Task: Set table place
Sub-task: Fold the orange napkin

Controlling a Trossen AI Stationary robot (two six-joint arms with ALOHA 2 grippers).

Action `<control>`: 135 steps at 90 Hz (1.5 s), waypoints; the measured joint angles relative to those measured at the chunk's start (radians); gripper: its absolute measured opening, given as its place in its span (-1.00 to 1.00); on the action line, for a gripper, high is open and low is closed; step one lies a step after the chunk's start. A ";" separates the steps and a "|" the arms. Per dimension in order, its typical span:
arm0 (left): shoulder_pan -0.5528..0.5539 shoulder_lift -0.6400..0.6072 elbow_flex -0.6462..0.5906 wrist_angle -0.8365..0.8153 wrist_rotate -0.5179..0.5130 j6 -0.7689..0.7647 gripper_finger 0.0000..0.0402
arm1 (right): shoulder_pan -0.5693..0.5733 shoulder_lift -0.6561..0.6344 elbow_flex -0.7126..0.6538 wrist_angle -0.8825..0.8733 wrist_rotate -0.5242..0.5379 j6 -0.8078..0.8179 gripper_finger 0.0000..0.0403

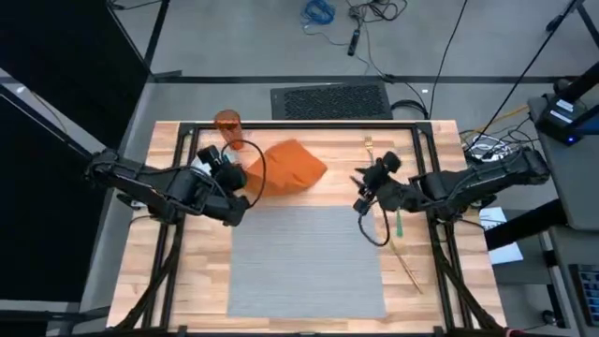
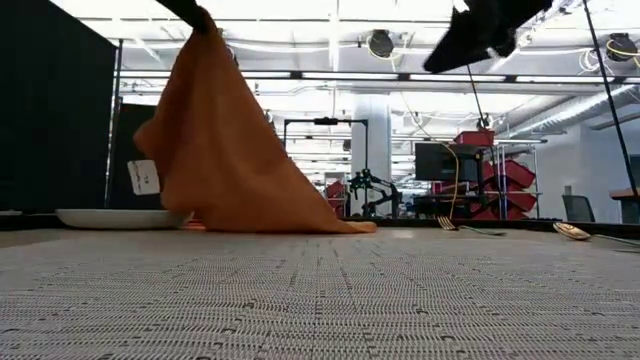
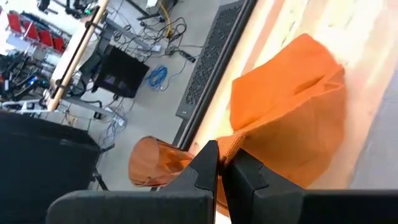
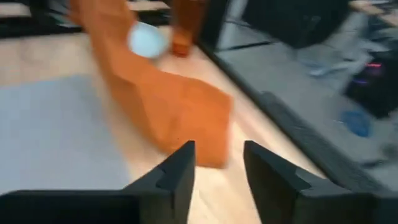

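Orange cloth napkin (image 1: 288,168) hangs lifted by one corner, far end trailing on the light-wood table (image 1: 440,300), likely for carrying toward the grey woven placemat (image 1: 307,262) | left gripper (image 1: 240,185) pinched tight on that corner | right gripper (image 1: 362,199) fingers parted, empty, hovering by the mat's far right corner.

The napkin (image 1: 288,168) is plain bright orange, and the tumbler (image 1: 227,125) at the far left is a translucent amber-orange. The placemat (image 1: 307,262) is grey with a fine woven ribbed pattern, lying on a light-wood butcher-block surface (image 1: 187,281) striped in pale planks. The plate (image 2: 118,218) is pale, the cutlery (image 1: 398,225) has a green handle, and both arms are dark.
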State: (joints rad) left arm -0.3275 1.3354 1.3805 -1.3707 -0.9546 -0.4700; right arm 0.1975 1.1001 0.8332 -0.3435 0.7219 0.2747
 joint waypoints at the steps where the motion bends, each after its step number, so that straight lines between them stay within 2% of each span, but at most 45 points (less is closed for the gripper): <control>1: -0.002 0.000 0.000 0.000 0.001 -0.002 -1.00 | -0.004 0.000 -0.004 0.014 -0.008 -0.004 -0.30; 25: -0.054 0.000 0.001 -0.008 -0.002 -0.023 -1.00 | -0.068 0.044 -0.048 0.158 -0.124 -0.057 -0.18; 61: -0.068 0.000 0.001 -0.007 -0.032 -0.023 -1.00 | -0.146 0.288 -0.049 0.372 -0.332 -0.128 -0.17; 80: -0.068 0.000 0.001 -0.007 -0.030 -0.031 -1.00 | -0.193 0.323 -0.049 0.482 -0.430 -0.189 -0.17; 96: -0.068 0.000 0.001 -0.007 -0.029 -0.033 -1.00 | -0.242 0.347 -0.049 0.511 -0.506 -0.201 -0.17; 121: -0.068 0.000 0.001 -0.007 -0.023 -0.033 -1.00 | -0.302 0.424 -0.048 0.655 -0.643 -0.205 -0.17; 135: -0.068 0.000 0.001 -0.006 -0.022 -0.034 -1.00 | -0.317 0.468 -0.039 0.700 -0.677 -0.204 -0.17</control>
State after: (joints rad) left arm -0.3954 1.3357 1.3819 -1.3770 -0.9768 -0.5038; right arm -0.1190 1.5686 0.7941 0.3565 0.0451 0.0707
